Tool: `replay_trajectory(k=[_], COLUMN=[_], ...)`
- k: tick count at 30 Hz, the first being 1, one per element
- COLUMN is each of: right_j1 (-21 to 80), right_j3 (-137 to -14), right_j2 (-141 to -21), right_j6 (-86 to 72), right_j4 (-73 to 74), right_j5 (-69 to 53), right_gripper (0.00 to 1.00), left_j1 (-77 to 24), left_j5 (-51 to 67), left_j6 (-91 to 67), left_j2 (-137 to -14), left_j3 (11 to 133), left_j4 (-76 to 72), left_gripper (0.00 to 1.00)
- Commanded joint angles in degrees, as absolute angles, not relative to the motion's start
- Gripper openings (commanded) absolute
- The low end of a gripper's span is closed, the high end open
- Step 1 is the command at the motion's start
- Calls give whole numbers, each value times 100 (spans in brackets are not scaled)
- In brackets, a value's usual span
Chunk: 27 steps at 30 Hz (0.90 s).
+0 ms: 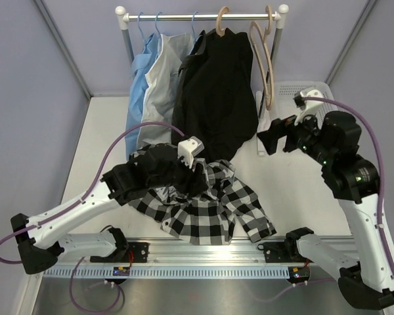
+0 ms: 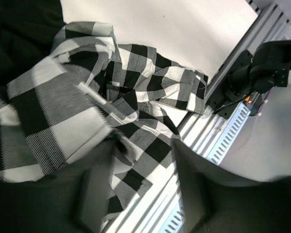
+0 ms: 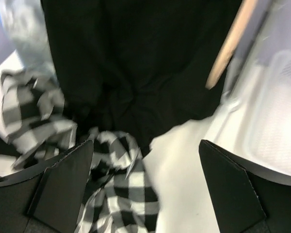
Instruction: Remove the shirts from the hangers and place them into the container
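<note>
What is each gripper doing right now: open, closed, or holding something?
Left gripper: open, fingers apart over the checked shirt.
Right gripper: open, nothing between its fingers.

Crumpled checked shirt (image 2: 131, 102) on white table (image 2: 184, 29)

Fixed view high over the near desk (image 1: 308, 197) edge, facing the rail (image 1: 184, 16), wrist views close in, all sharing the checked shirt (image 1: 213, 213)
</note>
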State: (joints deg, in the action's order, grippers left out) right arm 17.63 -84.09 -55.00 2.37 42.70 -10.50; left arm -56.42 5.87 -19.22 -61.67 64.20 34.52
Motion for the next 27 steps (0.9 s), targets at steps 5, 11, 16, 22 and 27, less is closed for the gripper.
replay_trajectory(k=[5, 11, 16, 22, 27], right_j1=[3002, 4182, 5246, 5826, 6029], right_j3=[-6936, -6390, -6644, -6759, -6794], right_j2=[-5686, -6458, -7634, -9032, -9948], right_j6=[10, -921, -1475, -2082, -2259], right_j4=[3877, 2673, 1944, 1591, 1617], right_j5=[-1750, -1030, -45, 624, 668], right_gripper=[100, 99, 99, 100, 99], left_j1=[-5547, -5089, -4782, -4632, -4606], left_j5=[-200, -1262, -2152, -2540, -2733], left_j6=[-2074, -2197, -2267, -2347, -2329], left_j2=[-5987, -5433, -4879, -4273, -3991], left_j3=[6952, 7093, 7031, 6794, 6671], left_j4=[2979, 3295, 3761, 4078, 4201], left_gripper=[99, 99, 99, 99, 99])
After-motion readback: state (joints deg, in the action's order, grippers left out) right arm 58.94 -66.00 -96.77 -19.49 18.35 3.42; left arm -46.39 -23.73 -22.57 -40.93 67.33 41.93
